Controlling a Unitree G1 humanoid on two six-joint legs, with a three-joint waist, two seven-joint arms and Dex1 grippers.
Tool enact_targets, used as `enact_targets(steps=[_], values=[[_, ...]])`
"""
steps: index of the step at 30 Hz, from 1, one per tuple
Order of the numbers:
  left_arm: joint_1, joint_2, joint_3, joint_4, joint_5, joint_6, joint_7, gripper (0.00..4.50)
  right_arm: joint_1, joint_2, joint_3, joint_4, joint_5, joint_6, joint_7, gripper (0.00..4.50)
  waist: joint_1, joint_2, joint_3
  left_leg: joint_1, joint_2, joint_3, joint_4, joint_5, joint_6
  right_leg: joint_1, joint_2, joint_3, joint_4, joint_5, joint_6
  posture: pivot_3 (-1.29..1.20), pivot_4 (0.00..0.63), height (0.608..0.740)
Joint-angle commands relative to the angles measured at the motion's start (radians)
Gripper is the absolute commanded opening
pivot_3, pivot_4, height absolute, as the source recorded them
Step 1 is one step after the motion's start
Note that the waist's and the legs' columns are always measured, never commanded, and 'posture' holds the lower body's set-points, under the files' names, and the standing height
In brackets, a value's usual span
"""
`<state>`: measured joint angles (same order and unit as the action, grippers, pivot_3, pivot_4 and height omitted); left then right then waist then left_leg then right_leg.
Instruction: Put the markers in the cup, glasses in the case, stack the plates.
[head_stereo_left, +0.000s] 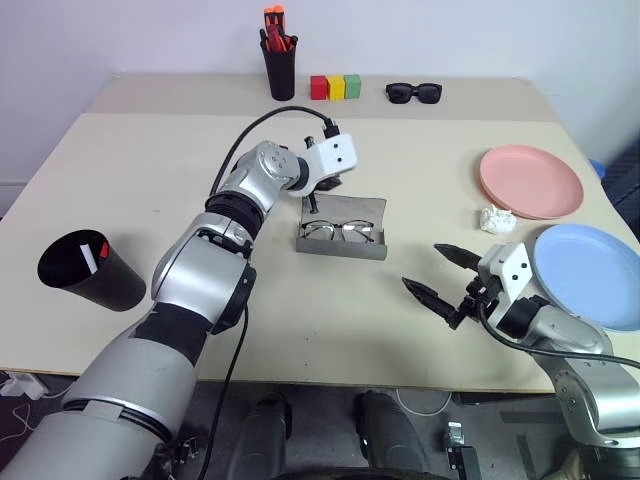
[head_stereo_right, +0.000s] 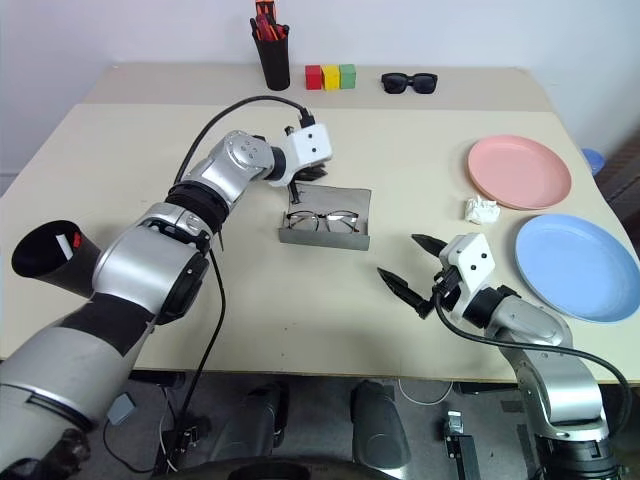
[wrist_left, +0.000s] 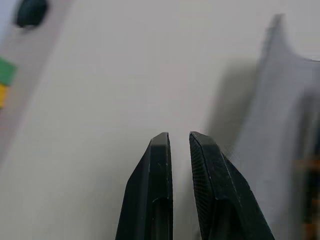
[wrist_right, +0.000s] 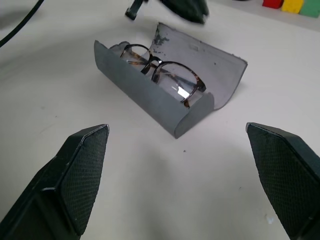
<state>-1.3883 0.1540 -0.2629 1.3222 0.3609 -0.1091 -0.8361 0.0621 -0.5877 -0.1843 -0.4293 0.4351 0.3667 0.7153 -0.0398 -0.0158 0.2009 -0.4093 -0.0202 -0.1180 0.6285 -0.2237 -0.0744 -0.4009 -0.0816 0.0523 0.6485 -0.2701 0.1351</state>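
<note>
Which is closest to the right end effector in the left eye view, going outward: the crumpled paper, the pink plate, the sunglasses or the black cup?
From the right end effector:
1. Crumpled white paper, just beyond it, between the two plates.
2. Pink plate, farther back on the right side.
3. Sunglasses, at the table's far edge.
4. Black cup, far across on the left, near the front edge.

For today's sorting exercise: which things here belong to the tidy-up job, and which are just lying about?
Job: markers in cup; glasses in open case; pink plate; blue plate.

Lying about: sunglasses, coloured blocks, pen holder, crumpled paper.
</note>
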Motion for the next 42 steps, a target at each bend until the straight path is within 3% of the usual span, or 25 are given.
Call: enact_targets(steps=[1, 10, 16, 27, 32, 36, 42], values=[[-0.019, 0.007, 0.012, -0.024, -0.029, 0.021, -0.100, 0.60, -0.001, -0.012, -0.013, -0.012, 0.009, -0.006, 0.008, 4.50, 0.000, 0.000, 0.000, 0.000, 0.000, 0.000, 0.000, 0.000, 0.000, 0.000, 0.000, 0.000, 0.000, 0.000, 0.000, 0.00, 0.150, 0.740], [-0.023, 0.019, 0.022, -0.055, -0.056, 0.049, -0.199, 0.60, 0.001, -0.017, -0.019, -0.008, 0.009, -0.007, 0.013, 4.50, 0.002, 0.000, 0.000, 0.000, 0.000, 0.000, 0.001, 0.000, 0.000, 0.001, 0.000, 0.000, 0.000, 0.000, 0.000, 0.00, 0.150, 0.740], [-0.012, 0.050, 0.020, -0.127, -0.091, 0.086, -0.365, 0.60, -0.015, -0.031, -0.019, -0.009, 0.017, 0.007, 0.014, 4.50, 0.001, 0.000, 0.000, 0.000, 0.000, 0.000, 0.000, 0.000, 0.000, 0.001, 0.000, 0.000, 0.000, 0.000, 0.000, 0.00, 0.150, 0.740], [0.249, 0.119, -0.068, -0.561, -0.110, 0.306, -0.576, 0.60, -0.018, -0.030, -0.021, 0.007, 0.019, 0.041, 0.012, 4.50, -0.003, 0.001, -0.001, 0.001, 0.000, 0.000, 0.000, 0.000, 0.000, 0.001, 0.000, 0.000, 0.002, 0.000, 0.000, 0.00, 0.150, 0.740], [0.333, 0.135, -0.085, -0.699, -0.126, 0.399, -0.547, 0.60, -0.004, -0.029, -0.039, -0.002, 0.016, 0.056, -0.010, 4.50, 0.000, 0.002, -0.002, 0.003, 0.000, 0.000, 0.001, 0.000, 0.000, 0.004, 0.000, 0.000, 0.001, 0.000, 0.000, 0.00, 0.150, 0.740], [0.308, 0.083, 0.035, -0.727, -0.212, 0.378, -0.358, 0.60, 0.002, -0.018, -0.091, -0.010, -0.058, 0.023, -0.115, 4.50, 0.006, 0.002, -0.002, 0.004, 0.000, 0.000, 0.002, 0.000, 0.000, 0.005, 0.000, 0.000, 0.001, 0.000, 0.000, 0.00, 0.150, 0.740], [0.294, 0.019, 0.146, -0.860, -0.356, 0.412, -0.228, 0.60, 0.052, -0.027, -0.201, -0.063, -0.051, 0.068, -0.192, 4.50, 0.014, 0.002, -0.002, 0.002, 0.000, 0.000, 0.002, 0.000, 0.000, 0.002, 0.000, 0.000, 0.001, 0.000, 0.000, 0.00, 0.150, 0.740]])
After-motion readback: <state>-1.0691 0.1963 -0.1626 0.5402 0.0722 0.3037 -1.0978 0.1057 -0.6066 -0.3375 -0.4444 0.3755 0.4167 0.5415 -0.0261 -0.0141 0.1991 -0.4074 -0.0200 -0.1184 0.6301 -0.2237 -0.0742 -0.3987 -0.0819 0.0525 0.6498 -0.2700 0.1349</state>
